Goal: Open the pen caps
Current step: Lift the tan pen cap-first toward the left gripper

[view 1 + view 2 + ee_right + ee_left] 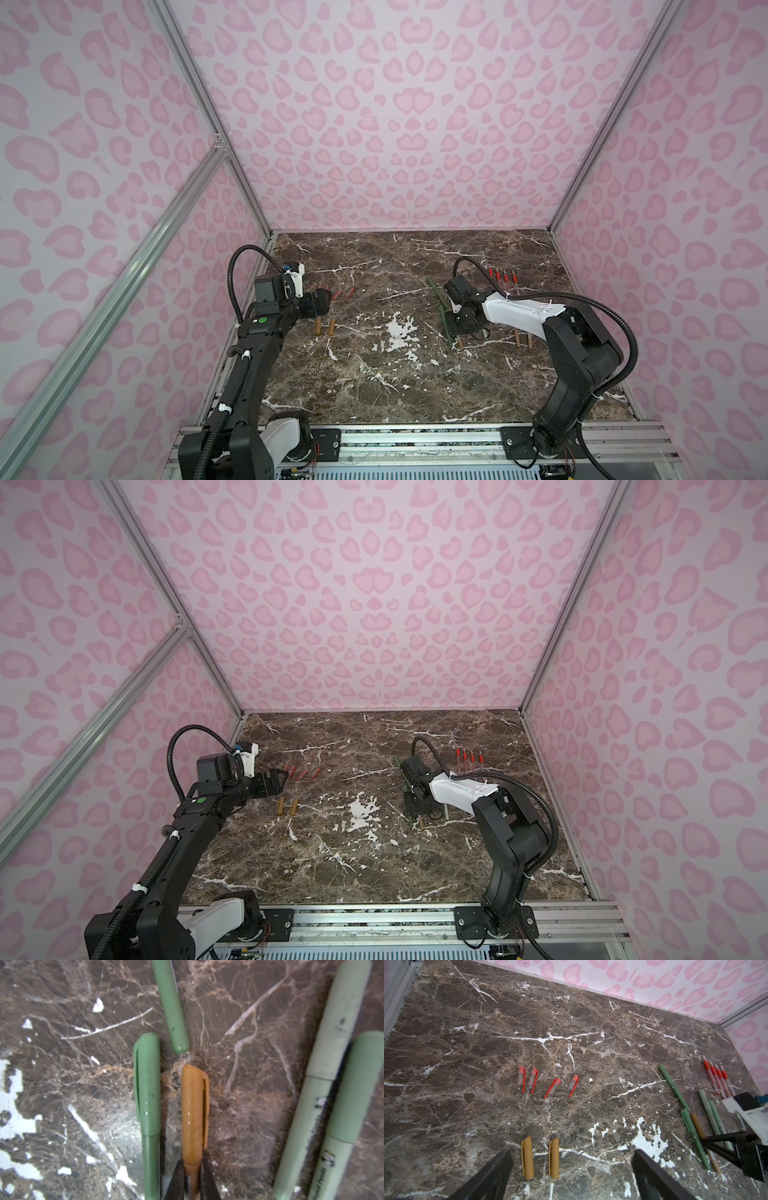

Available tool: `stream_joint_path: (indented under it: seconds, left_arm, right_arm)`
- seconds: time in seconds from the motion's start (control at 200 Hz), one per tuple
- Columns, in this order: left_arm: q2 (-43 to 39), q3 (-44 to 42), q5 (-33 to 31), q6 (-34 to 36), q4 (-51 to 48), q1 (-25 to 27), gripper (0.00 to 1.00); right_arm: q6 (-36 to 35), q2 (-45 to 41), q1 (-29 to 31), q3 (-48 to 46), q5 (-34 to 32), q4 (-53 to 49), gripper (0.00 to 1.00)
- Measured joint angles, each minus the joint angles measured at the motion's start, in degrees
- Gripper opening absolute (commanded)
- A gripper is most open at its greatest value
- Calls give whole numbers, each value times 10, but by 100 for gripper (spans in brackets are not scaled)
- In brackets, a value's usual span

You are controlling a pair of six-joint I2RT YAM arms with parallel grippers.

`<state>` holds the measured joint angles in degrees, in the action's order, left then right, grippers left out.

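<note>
My right gripper (192, 1162) is shut on a tan-brown pen, just below its cap (194, 1109), low over the marble table (395, 374). A dark green capped pen (148, 1084) lies close beside it, and two pale green pens (324, 1084) lie further off. In both top views the right gripper (456, 330) points down at centre right, and the pen's tail (420, 821) sticks out below it. My left gripper (571, 1152) hovers open at the left, above two loose tan-brown caps (527, 1158). Several red caps (533, 1079) lie beyond them.
Several uncapped red pen bodies (505, 278) stand in a row at the back right. Two tan-brown pen bodies (523, 340) lie right of the right gripper. Another dark green pen (172, 1005) lies ahead of the held one. Pink patterned walls enclose the table.
</note>
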<state>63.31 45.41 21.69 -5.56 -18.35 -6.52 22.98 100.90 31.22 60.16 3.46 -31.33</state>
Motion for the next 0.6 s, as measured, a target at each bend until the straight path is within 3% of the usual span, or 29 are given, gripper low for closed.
stream_joint_path:
  seconds: [0.235,0.45,0.605]
  left_arm:
    - [2,1,73,-7,4,0,91]
    - [-2,-4,192,-15,14,0,89]
    - [-1,-16,239,-39,37,1,87]
  right_arm:
    - [4,-45,17,30,-4,-33,11]
    - [17,-52,80,85,16,-28,10]
    - [31,-45,132,131,40,3,9]
